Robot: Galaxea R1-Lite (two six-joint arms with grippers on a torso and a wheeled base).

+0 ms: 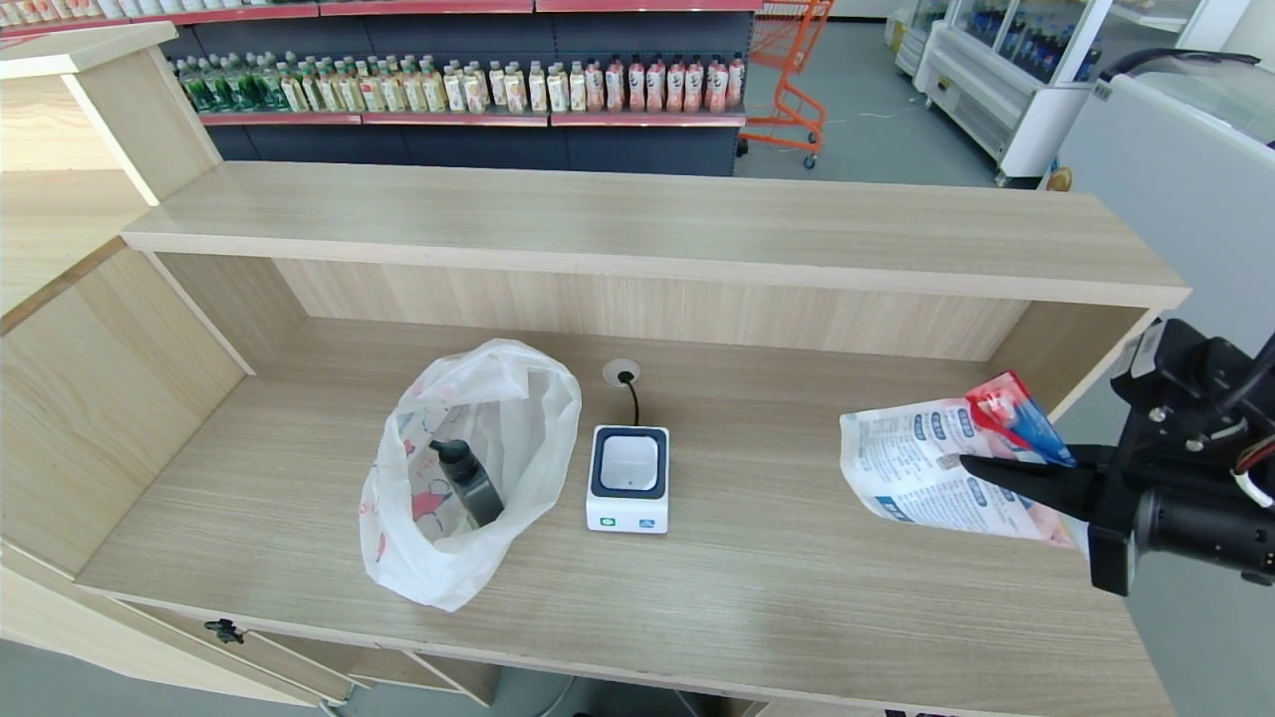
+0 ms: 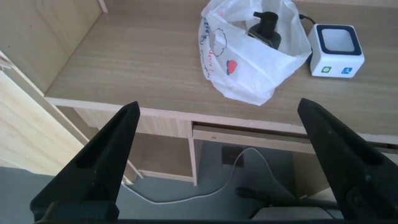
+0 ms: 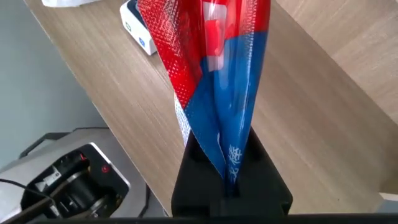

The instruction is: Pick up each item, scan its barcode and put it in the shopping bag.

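Left gripper [image 2: 217, 109]: held well above counter height, in front of the counter's [image 1: 797, 578] front edge, on the bag's side. Its two dark fingers [image 2: 106, 155] are spread wide apart with nothing between them.
Shopping bag [image 1: 468, 468]: white plastic with red print, resting on the counter left of centre. Its mouth is open and facing up.
Bottle [image 1: 468, 483]: dark, with a pump top, tilted inside the shopping bag.
Scanner [image 1: 629, 478]: a white box with a dark-framed window facing up, just beside the bag on its right. Its black cable [image 1: 632, 398] runs back into a round hole in the countertop.
Packet [image 1: 926, 468]: a white pouch with blue print and a red-and-blue end, held up over the counter's right end, well apart from the scanner.
Right gripper [image 1: 981, 468]: comes in from the right, slanting down, with the fingers pointing toward the scanner. The right wrist view shows the jaws clamped on the packet's red-and-blue end [image 3: 230, 112].
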